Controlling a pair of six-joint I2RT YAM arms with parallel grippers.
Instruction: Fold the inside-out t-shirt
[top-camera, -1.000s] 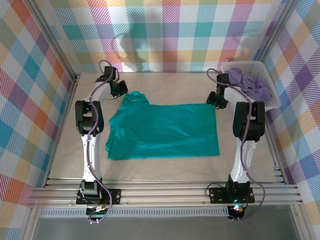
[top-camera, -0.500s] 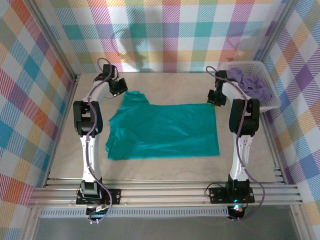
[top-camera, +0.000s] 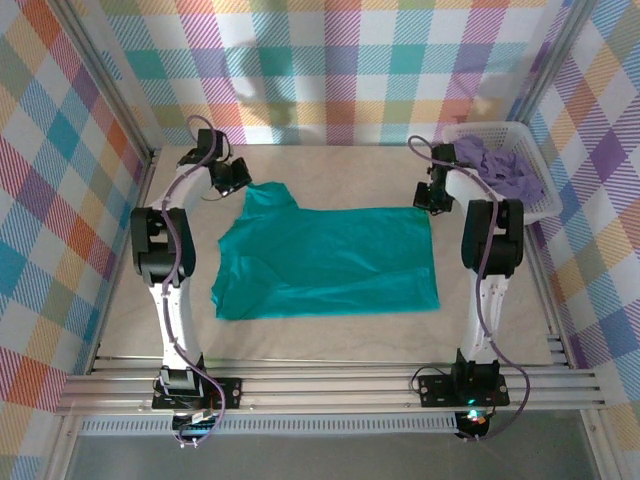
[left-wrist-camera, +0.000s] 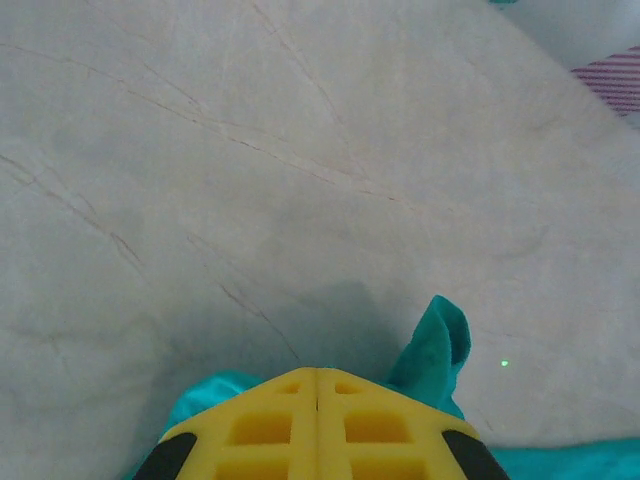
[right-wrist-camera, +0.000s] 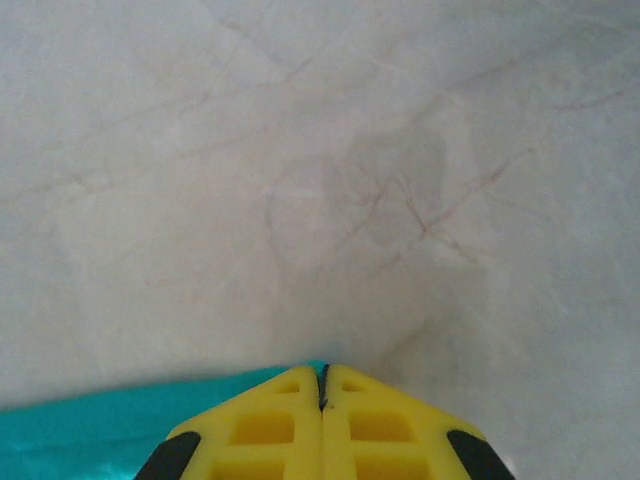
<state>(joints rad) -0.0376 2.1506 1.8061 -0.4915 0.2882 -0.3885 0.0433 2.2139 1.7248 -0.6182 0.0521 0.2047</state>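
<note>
The inside-out t-shirt is teal and lies spread flat in the middle of the table, one sleeve pointing to the far left. My left gripper sits at that far left sleeve corner. In the left wrist view its yellow fingers are shut, with teal cloth bunched up around them. My right gripper is at the shirt's far right corner. Its gripper tips are pressed together on a thin sliver of the teal edge.
A white basket stands at the back right and holds a lavender garment. The pale table is bare behind the shirt. Checked walls close in the sides and back, and an aluminium rail runs along the near edge.
My right gripper has closed from half open onto the shirt's far right corner. The left arm's elbow has swung a little to the left. The shirt lies as before.
</note>
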